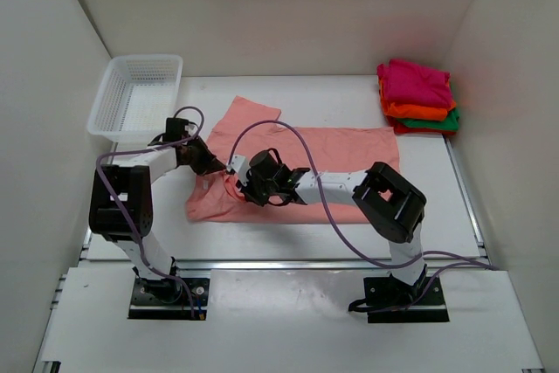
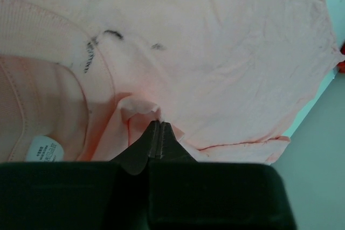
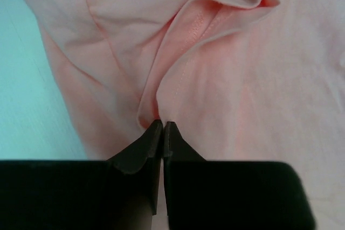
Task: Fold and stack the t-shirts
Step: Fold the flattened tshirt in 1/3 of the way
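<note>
The salmon-pink t-shirt (image 1: 349, 150) lies puckered where left tool (image 2: 157, 125) and right tool (image 3: 163, 125) pinch.

We see a pink shirt (image 1: 349, 150) of soft, matt cloth, thin and creased, its collar (image 2: 43, 17) ribbed in a tighter knit. The folded shirts (image 1: 417, 93) look like the same matt cloth. The basket (image 1: 140, 98) is white plastic mesh with a slight sheen. The table (image 1: 332, 98) is smooth, matt white. The left gripper (image 2: 157, 130) and right gripper (image 3: 163, 127) have smooth, matt black fingers, plastic by the look. The cables (image 1: 266, 123) are glossy purple.
</note>
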